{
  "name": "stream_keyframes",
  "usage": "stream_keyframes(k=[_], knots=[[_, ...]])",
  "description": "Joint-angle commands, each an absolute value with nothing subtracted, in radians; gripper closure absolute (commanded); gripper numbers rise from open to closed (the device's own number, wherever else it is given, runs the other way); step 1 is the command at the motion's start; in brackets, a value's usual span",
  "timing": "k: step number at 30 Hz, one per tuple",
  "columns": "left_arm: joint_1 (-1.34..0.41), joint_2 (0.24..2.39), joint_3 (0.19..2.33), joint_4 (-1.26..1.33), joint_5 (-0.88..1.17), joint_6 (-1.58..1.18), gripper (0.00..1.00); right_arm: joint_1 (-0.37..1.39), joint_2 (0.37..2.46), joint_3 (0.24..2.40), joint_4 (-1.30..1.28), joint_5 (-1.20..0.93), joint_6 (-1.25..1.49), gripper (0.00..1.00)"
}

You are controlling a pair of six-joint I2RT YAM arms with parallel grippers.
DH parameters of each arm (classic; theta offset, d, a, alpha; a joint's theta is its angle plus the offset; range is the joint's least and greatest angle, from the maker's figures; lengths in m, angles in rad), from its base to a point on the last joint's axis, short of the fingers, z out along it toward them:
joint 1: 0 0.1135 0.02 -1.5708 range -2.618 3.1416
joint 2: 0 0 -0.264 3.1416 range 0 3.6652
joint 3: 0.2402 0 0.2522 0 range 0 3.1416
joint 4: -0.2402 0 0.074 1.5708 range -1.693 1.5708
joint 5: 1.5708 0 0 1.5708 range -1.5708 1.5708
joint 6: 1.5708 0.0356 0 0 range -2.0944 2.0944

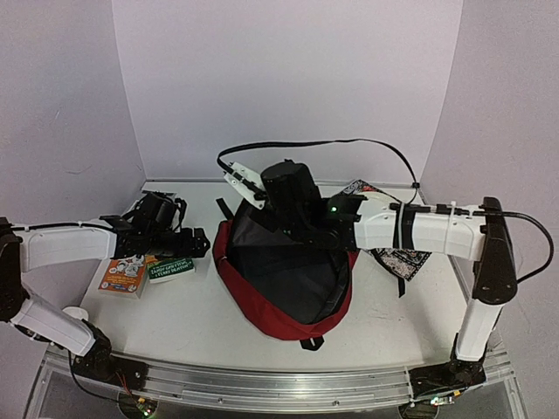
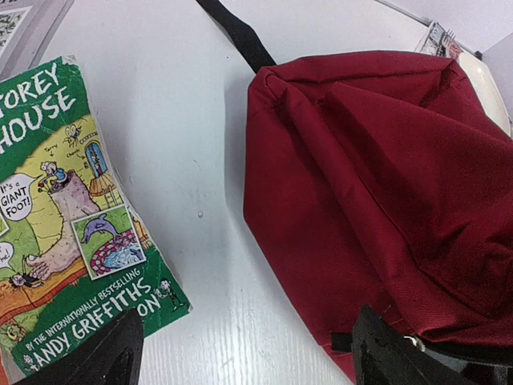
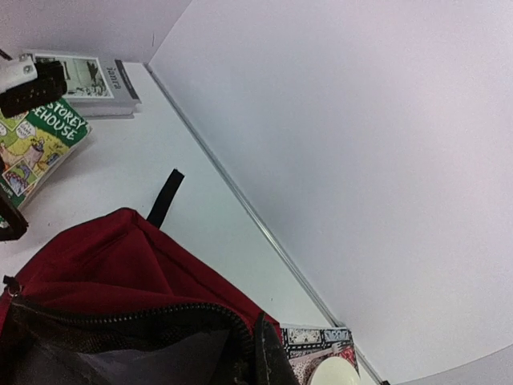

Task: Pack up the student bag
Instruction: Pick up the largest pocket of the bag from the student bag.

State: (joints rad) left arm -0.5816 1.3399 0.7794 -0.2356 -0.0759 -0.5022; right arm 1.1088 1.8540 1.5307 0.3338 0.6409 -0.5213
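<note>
Packing under way: from above, the student bag [image 1: 279, 292] lies at the middle of the desk [image 1: 175, 323], its mouth gaping and dark lining showing. The right gripper [image 1: 246, 185] reaches over the bag's far rim, pressed together and apparently pinching that rim to hold the mouth up. The left gripper [image 1: 188, 244] hovers just left of the bag, above a green book [image 1: 170, 267]. An orange box [image 1: 122, 275] lies further left of the bag, and a patterned pouch [image 1: 397, 253] just right of it.

From the left wrist, the left gripper [image 2: 240, 361] is spread wide and holds nothing, with bare desk between its fingers. The green book [image 2: 72, 233] lies left of the bag's red side, the two apart.

From the right wrist, the student bag [image 3: 96, 257] climbs toward the bottom of the frame, its black zipper parted. A grey book [image 3: 88, 76] lies beyond the green one, well away from the bag.

Step in hand, by the look of it: opening the bag's mouth wider, the left gripper coming to its left rim. The next move calls for the left gripper to close on the bag's left rim and hold the mouth open without snagging the zipper.
</note>
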Motion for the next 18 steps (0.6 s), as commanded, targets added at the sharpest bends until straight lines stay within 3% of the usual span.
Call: stream_keyframes(k=[1, 11, 18], knots=[[-0.576, 1.262, 0.751, -0.24, -0.075, -0.548, 0.07, 1.074, 1.98, 1.79, 0.144, 0.641, -0.401, 1.0], [-0.569, 1.274, 0.704, -0.169, 0.189, -0.632, 0.06, 0.974, 2.103, 1.842, -0.015, 0.447, -0.157, 0.98], [-0.697, 1.405, 0.734, -0.103, 0.194, -0.673, 0.05, 0.88, 2.144, 1.799, -0.026, 0.381, -0.043, 0.9]])
